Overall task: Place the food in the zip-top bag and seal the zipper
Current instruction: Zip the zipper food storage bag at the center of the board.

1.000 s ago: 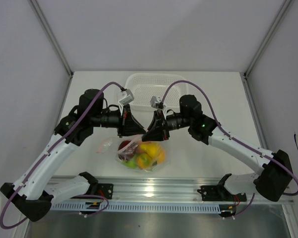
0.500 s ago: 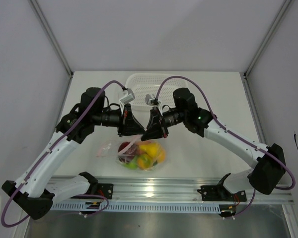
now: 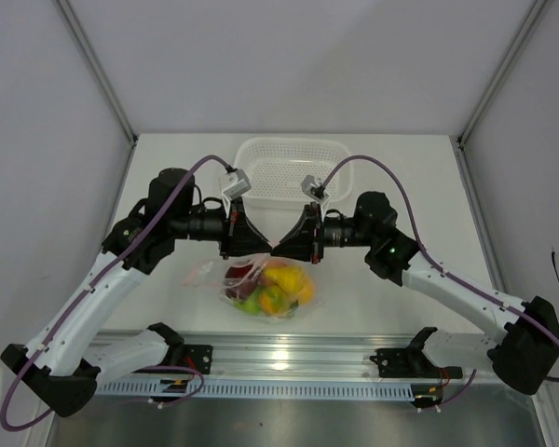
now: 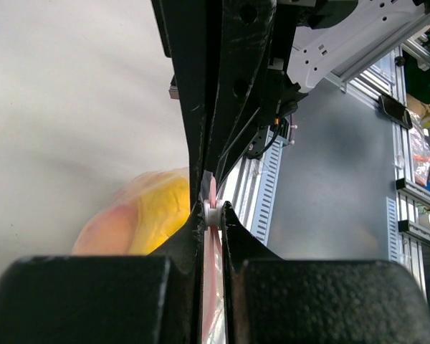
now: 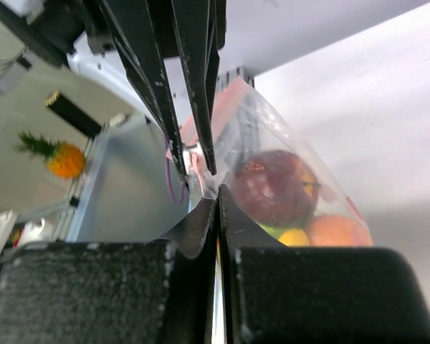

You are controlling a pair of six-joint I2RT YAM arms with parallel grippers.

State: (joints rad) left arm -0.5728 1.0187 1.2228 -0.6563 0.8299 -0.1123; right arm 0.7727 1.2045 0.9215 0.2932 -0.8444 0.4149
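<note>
Above table point(image 3: 401, 186) centre, am pinching zipper point(image 4: 211, 287) w/ both: left gripper point(image 3: 259, 250) & right gripper point(image 3: 279, 250) clamped shut on strip, tips just beside each other. Zip-top bag point(image 3: 303, 300) w/ food point(image 3: 278, 279) sitting directly below; strip running L-R, so am reckoning sealing slide goes sideways.

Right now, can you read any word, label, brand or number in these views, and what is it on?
No text is readable in any view.
Pink print on the bag: too faint and crumpled to read.
Yellow-and-black sticker on the rail: too small to read.
</note>
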